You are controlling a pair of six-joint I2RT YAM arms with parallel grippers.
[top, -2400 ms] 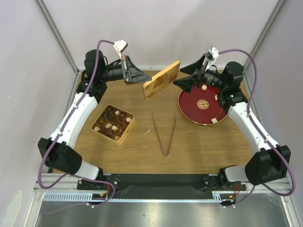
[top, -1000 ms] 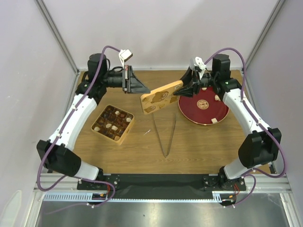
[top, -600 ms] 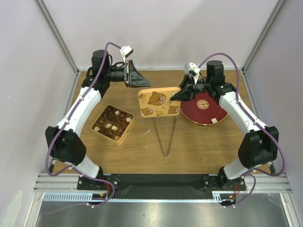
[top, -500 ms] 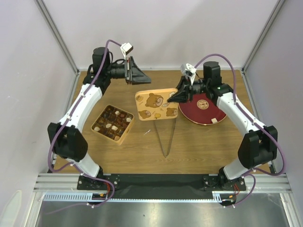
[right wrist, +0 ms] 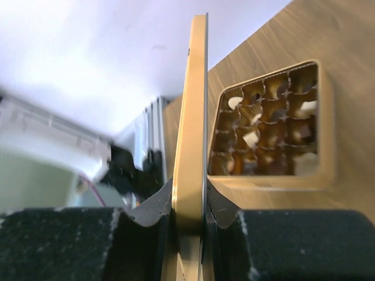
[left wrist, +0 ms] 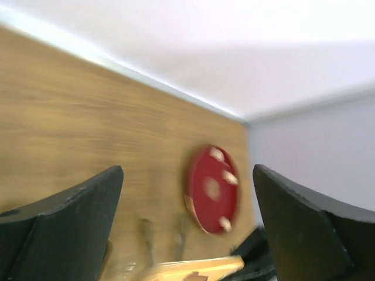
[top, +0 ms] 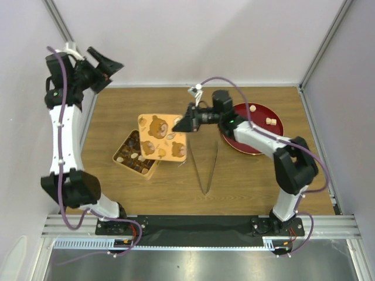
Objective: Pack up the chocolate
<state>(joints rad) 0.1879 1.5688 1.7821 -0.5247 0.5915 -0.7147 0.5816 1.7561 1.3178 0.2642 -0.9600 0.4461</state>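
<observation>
The right hand (top: pixel 183 124) is shut tight on one thin edge of the bear lid (top: pixel 162 137). It holds the lid in the air, tipped, over the far corner of the box (top: pixel 133 164). The left hand (top: pixel 108 63) is up high by the back wall. It is wide open with nothing in it.

Most of the chocolate (right wrist: pixel 258 137) sits in the little rooms of the box. A few pieces lie far away on the red plate (top: pixel 258 137). The tongs (top: pixel 205 170) lie on the desk (top: pixel 246 181) between the box and the plate.

Here is what I think could go wrong. The lid is not lined up with the box. If it comes down like this, it may land crooked and sit on one wall. It could also bump the box and push it along the desk, since no hand keeps the box in place. The hand grips only a small bit of the lid, so the lid could slip or swing. And if the lid goes on now, the sweets on the plate get left out.
</observation>
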